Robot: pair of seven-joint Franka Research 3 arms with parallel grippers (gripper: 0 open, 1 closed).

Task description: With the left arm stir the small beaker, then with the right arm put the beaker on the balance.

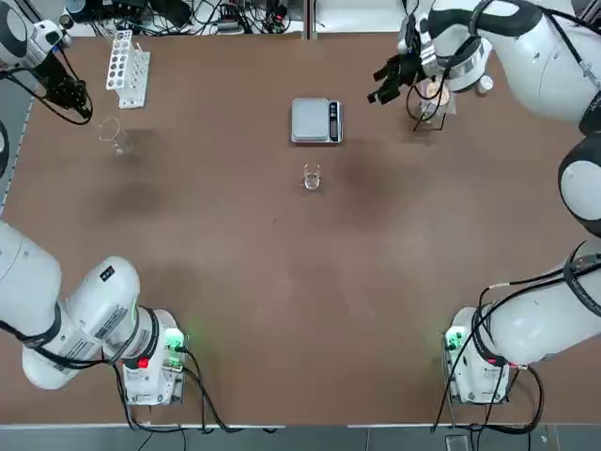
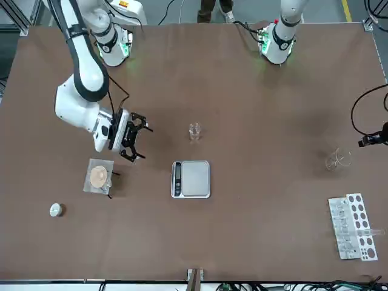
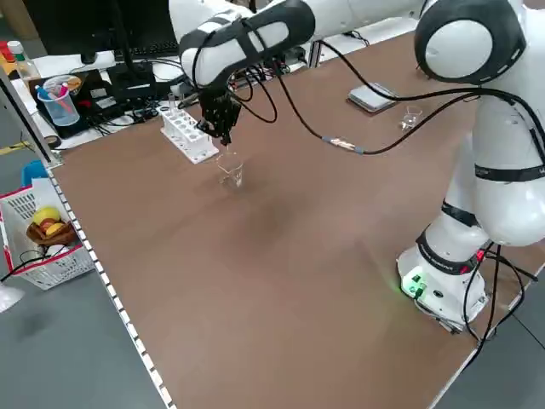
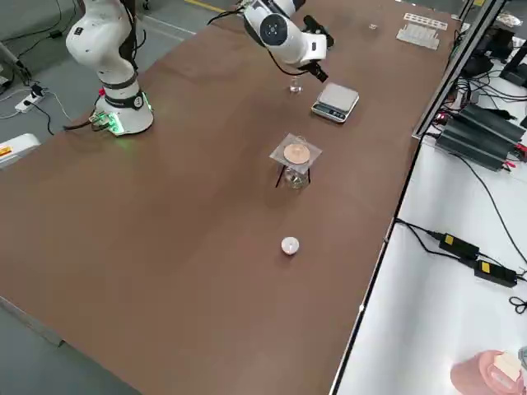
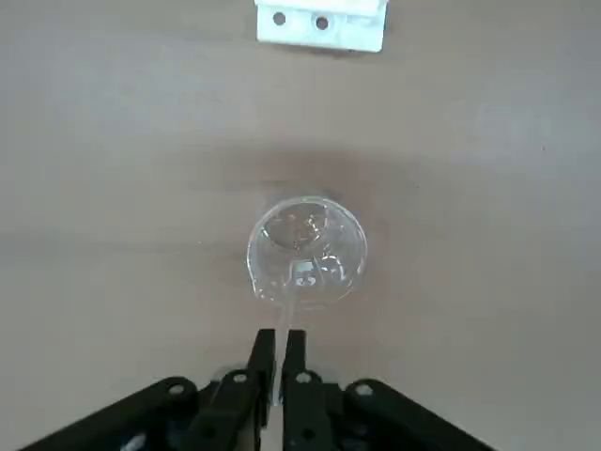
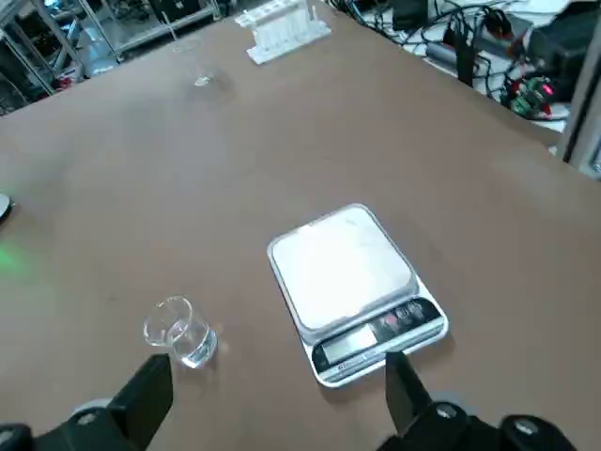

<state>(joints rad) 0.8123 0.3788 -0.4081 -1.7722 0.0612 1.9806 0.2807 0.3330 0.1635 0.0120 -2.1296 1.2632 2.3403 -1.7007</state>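
Glass rod (image 5: 288,315) pinched in the left end effector (image 5: 278,355) dipped into a wide beaker (image 1: 116,137) near the rack (image 1: 126,68), while the small beaker (image 1: 311,176) sat beside the balance (image 1: 315,120), right end effector (image 1: 392,77) spread nearby; stirring looked misplaced, transfer pending.

The glass rod (image 5: 286,319) in the left gripper (image 5: 279,362) — its lower tip blurs into the larger glass vessel (image 5: 306,252).
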